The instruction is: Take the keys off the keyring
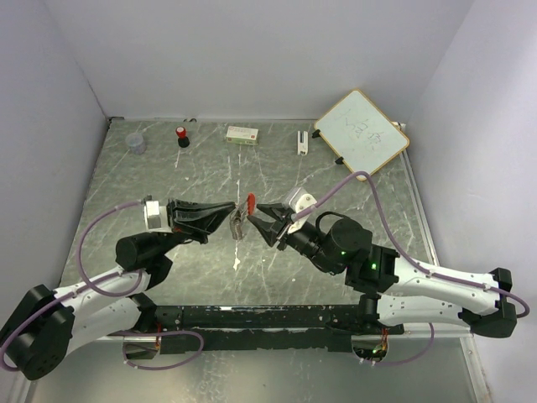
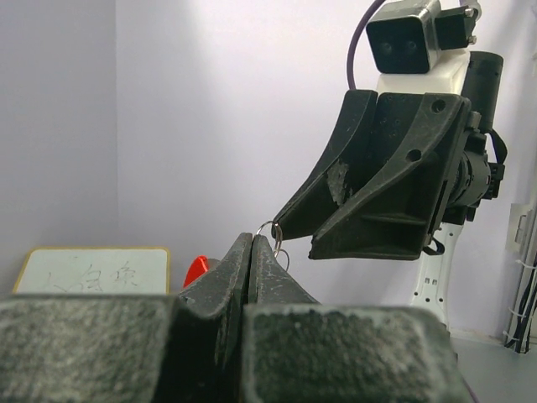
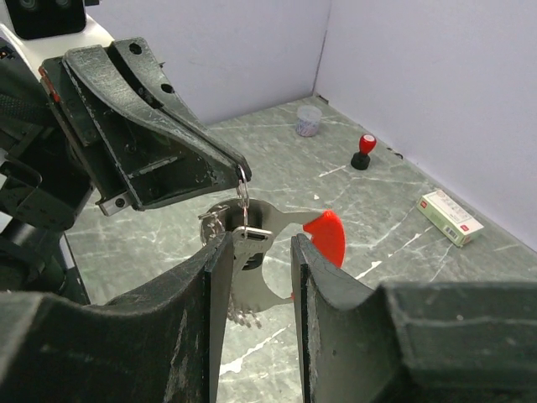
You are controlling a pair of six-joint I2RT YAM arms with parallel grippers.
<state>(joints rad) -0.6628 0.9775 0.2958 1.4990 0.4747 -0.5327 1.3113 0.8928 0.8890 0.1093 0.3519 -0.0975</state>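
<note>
While aloft, keyring point(image 3: 242, 191) in left pincer point(image 2: 252, 242)

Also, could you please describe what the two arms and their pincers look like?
The left arm and right arm have white links with black joints; green lights glow on the right one. A lilac cable loops along each. The left pincer and right pincer are black, each with two wedge-shaped tapering fingers and a pale wrist camera.
</note>
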